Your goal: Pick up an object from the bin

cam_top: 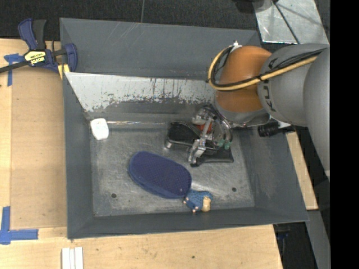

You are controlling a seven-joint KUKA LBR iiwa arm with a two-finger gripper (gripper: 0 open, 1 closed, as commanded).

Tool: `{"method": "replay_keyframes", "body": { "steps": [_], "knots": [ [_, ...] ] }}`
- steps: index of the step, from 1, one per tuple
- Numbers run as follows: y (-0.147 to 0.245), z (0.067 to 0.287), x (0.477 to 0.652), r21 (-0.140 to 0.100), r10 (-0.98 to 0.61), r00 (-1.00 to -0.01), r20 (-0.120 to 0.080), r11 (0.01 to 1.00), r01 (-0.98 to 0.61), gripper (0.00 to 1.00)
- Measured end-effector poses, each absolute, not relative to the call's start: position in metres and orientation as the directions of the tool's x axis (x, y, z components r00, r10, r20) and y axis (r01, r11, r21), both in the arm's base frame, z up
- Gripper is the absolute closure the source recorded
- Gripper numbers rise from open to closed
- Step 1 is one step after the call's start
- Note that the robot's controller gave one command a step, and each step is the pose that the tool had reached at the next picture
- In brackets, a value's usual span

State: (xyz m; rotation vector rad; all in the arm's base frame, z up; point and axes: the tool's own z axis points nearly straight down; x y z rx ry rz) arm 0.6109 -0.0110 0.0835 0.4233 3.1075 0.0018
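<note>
The arm (291,83) reaches into the grey metal bin (78,167) from the right, its orange-covered wrist hanging over the bin's back right part. The tool (196,150) is low over the floor, just right of the bin's middle. Whether it is wide or narrow cannot be told, since its metal parts are hard to separate from the dark things beneath it.

Two black things lie right at the tool: a black rounded object (180,133) on its left side, touching or almost touching it, and a black flat piece (220,154) on its right, partly under it. Whether either one is gripped cannot be told.

In front of them, near the middle of the floor, lies a dark blue oval pouch (160,175), flat and apart from the tool. Just beside the pouch's right end, near the front wall, sits a small blue and tan object (197,202). A small white block (100,129) rests well apart from the rest, at the back left corner of the floor.
</note>
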Motion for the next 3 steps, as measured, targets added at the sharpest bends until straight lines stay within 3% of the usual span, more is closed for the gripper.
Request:
{"method": "replay_keyframes", "body": {
  "steps": [1,3],
  "knots": [
    [-0.0044,0.0766,0.6046,0.004,0.417,-0.909,-0.009,0.909,0.417,0.00],
    [-0.0052,0.0791,0.6074,0.002,0.413,-0.911,-0.007,0.911,0.413,0.00]
  ]
}}
